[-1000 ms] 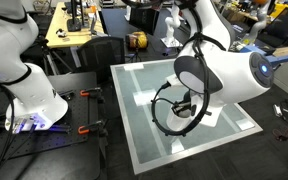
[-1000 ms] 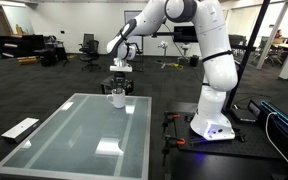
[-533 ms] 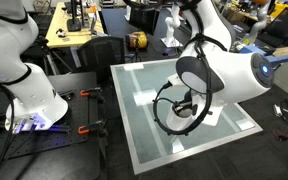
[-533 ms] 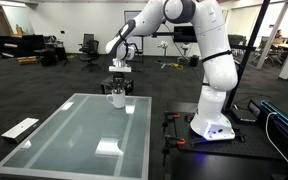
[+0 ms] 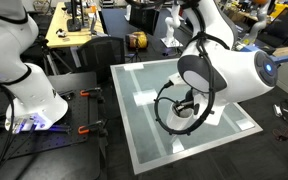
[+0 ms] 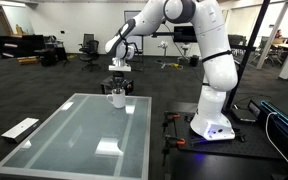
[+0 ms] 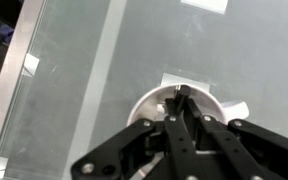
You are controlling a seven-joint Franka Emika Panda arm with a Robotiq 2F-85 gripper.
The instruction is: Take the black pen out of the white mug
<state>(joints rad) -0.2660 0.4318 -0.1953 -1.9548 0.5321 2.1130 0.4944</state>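
The white mug (image 6: 117,98) stands near the far edge of the glass table (image 6: 74,135). My gripper (image 6: 119,85) hangs at a slant over it. In the wrist view the mug's round rim (image 7: 150,103) shows right under the fingers. My gripper (image 7: 181,106) is shut on the black pen (image 7: 180,96), whose top end sticks up between the fingertips inside the mug. In an exterior view the arm and its looped black cables (image 5: 174,110) partly hide the mug.
The glass table (image 5: 144,120) has a pale metal frame. My white robot base (image 5: 29,85) stands beside it on a black table with clamps on its edge. A flat white object (image 6: 21,127) lies on the carpet. Desks and chairs stand behind.
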